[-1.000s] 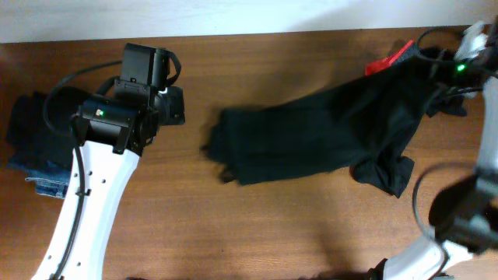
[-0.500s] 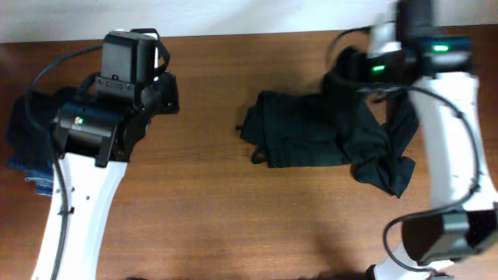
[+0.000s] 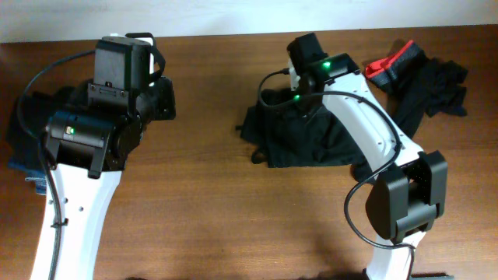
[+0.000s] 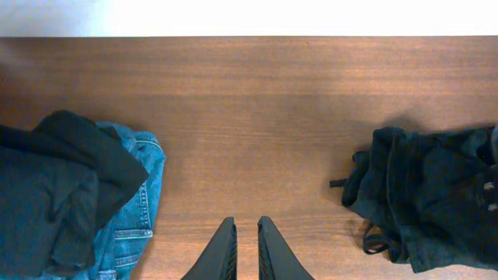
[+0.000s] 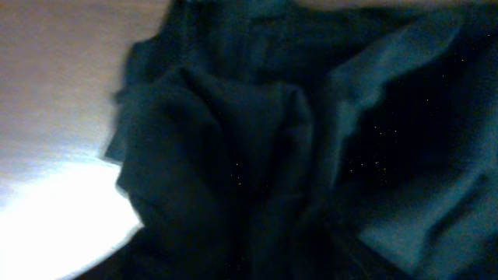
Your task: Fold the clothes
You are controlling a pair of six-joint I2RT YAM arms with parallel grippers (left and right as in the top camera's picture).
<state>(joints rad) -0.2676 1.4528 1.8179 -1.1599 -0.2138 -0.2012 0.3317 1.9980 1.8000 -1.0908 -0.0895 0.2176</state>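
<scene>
Clothes: big black garment [image 3: 311,144] lies bunched mid-table [image 3: 210,225]; I judge fold half done. Right gripper [image 3: 292,105] hangs low over its rear corner. Wrist view shows only dark cloth with fingers hidden, so I can't tell if open or gripping. Left gripper [image 4: 247,250] closed, empty, held near jeans [image 4: 132,210] pile, leaving fold area free. Red-edged piece [image 3: 397,62] sits aside, far right, likely next.

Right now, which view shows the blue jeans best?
Left wrist: the jeans lie plainly visible, waistband and pocket showing, partly under a black garment. Overhead, the left arm hides all but a blue sliver. Right wrist shows only black fabric.
</scene>
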